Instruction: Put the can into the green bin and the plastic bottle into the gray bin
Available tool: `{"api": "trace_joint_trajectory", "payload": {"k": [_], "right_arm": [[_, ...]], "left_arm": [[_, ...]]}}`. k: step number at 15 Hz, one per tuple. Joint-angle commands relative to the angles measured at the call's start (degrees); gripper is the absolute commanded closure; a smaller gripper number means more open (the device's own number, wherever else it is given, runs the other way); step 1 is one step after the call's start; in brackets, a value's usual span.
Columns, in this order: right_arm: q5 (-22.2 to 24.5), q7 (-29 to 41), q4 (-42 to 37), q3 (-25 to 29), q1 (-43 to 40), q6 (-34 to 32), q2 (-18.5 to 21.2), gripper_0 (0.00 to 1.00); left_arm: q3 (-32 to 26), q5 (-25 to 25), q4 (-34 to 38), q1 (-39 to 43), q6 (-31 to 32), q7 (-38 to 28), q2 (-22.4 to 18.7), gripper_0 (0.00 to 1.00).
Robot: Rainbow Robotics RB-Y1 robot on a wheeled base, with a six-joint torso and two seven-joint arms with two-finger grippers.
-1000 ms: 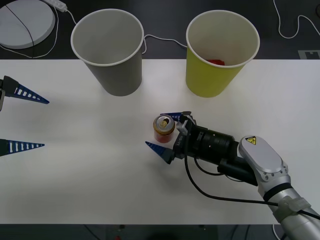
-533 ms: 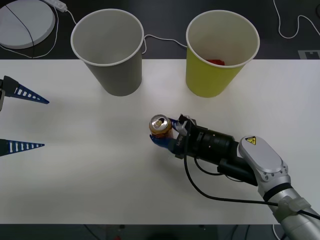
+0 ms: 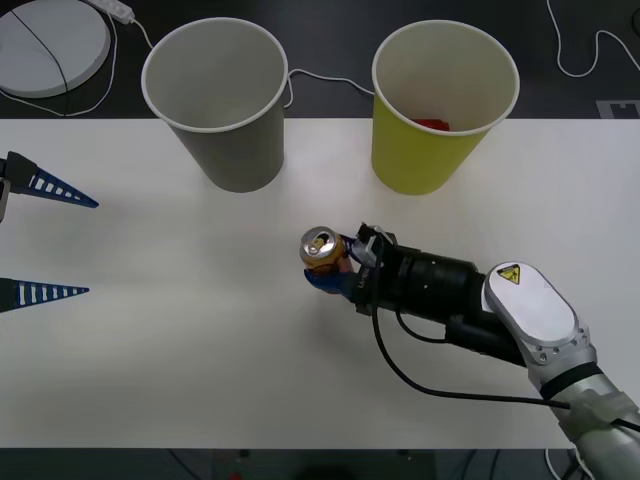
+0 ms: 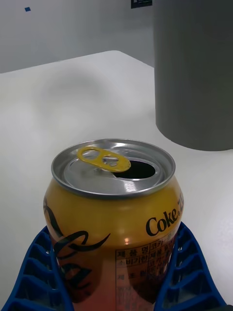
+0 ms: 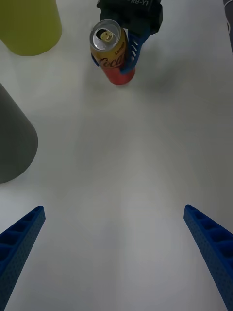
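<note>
The can [image 3: 322, 249], red and orange with a silver top and gold tab, is mid-table, leaning slightly. My right gripper [image 3: 331, 268] is shut on it, one blue finger pressed on each side [image 4: 187, 272]. The right wrist view has the can [image 4: 114, 214] up close, with the gray bin [image 4: 194, 73] behind it. The gray bin [image 3: 230, 130] stands at the back left and the green bin [image 3: 425, 155] at the back right. My left gripper [image 3: 50, 240] waits open at the table's left edge, its view taking in the can [image 5: 112, 51]. The plastic bottle is out of view.
Something red [image 3: 432, 124] lies inside the green bin. A white round disc [image 3: 45, 45] and white cables lie on the dark surface beyond the table's far edge. The left wrist view also has the green bin [image 5: 29, 19] and the gray bin [image 5: 12, 141].
One second ago the right fingers stood open around the can. They have closed on it, and the can has shifted slightly left and tilted. The left arm has not moved.
</note>
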State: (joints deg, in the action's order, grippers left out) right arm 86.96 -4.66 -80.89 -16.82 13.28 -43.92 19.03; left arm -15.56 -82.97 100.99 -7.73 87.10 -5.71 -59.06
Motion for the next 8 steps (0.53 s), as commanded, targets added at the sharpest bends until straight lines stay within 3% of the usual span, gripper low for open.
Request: {"api": "trace_joint_trajectory", "payload": {"k": [1,4,8], "right_arm": [[8.13,12.65,-10.70,-0.05,-3.79,-0.20,3.83,1.00],[16.92,29.35,-22.30,-0.05,-6.16,-3.71,9.89,1.00],[21.05,44.65,-33.11,2.67,-7.92,-9.60,16.92,1.00]], "left_arm": [[0.00,0.00,0.00,0.00,0.00,0.00,0.00,0.00],[0.00,0.00,0.00,0.00,0.00,0.00,0.00,0.00],[0.00,0.00,0.00,0.00,0.00,0.00,0.00,0.00]]}}
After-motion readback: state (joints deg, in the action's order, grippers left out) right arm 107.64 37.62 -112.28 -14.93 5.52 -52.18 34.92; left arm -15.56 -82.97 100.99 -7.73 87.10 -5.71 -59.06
